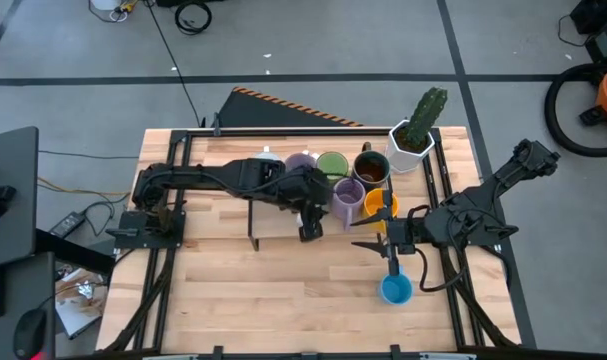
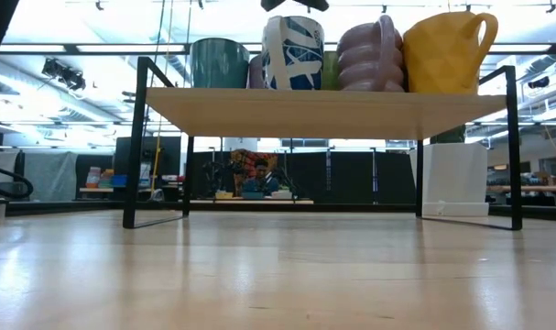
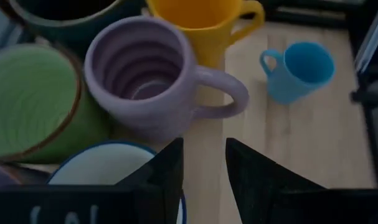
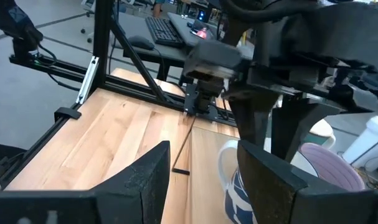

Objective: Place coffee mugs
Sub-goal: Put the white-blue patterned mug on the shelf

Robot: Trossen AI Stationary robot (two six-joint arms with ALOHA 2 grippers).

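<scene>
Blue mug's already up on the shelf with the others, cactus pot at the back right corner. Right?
Not quite. The blue mug is not on the shelf; it stands alone on the table, near the front right, as the high view shows. The cactus pot is at the back right corner, as you said.

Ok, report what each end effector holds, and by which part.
Right end effector: nothing. Left end effector hangs at the white-and-blue mug's rim; a hold cannot be told.

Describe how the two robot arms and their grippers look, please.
Both arms are dark, nearly black, built of jointed segments with black cables along them. The left gripper and the right gripper each have two flat, angular, matte black fingers. I cannot see any markings.
</scene>
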